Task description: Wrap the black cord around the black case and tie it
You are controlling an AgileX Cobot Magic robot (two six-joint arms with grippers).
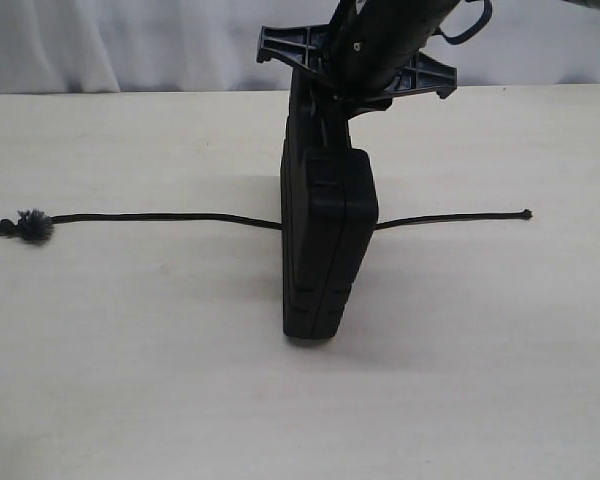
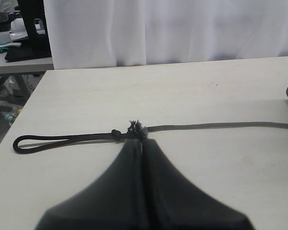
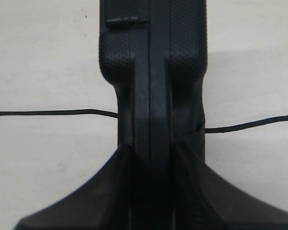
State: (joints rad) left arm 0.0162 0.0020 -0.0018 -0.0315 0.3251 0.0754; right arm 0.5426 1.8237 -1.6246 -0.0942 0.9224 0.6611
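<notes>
**ITEM: BLACK CASE ON EDGE, CORD LAID CROSSWISE, READY FOR WRAPPING**

**Location.** The black case (image 1: 325, 240) stands on one narrow edge at mid-bench (image 1: 130, 380). Its seamed edge faces the exterior camera and its broad faces are turned left and right. The black cord (image 1: 150, 217) lies flat on the bench and meets the case on both sides. Whether it passes beneath or behind the case cannot be told.

**Orientation.**
- Case: the long axis runs from the gripped far end down to the near end on the bench. Whether it is truly upright or leaning is not clear.
- Cord: the long axis runs left to right, square to the case's faces. The frayed knot (image 1: 35, 227) is at the left, with a small loop (image 2: 24, 143) beyond it. The knotted tip (image 1: 525, 213) is at the right, well apart from the case.

**Grippers.**
- The right gripper (image 3: 151, 153) is clamped on the case's edge, one finger (image 3: 110, 191) on each side.
- The left gripper (image 2: 141, 148) has its jaws together. In the wrist view its tip lines up with the frayed knot, but the exterior view shows nothing at the knot, so it appears to hold nothing.

**Handling (judged).**
- Case: rigid and probably light. The textured plastic should grip well. Standing on edge it will tip if released, so the hold should be kept.
- Cord: limp and thin, hard to pinch flat on the bench, and it may slide on the case's smooth grooves. The best holds are just beside the frayed knot or at the knotted tip, where the bulk stops slipping.
</notes>
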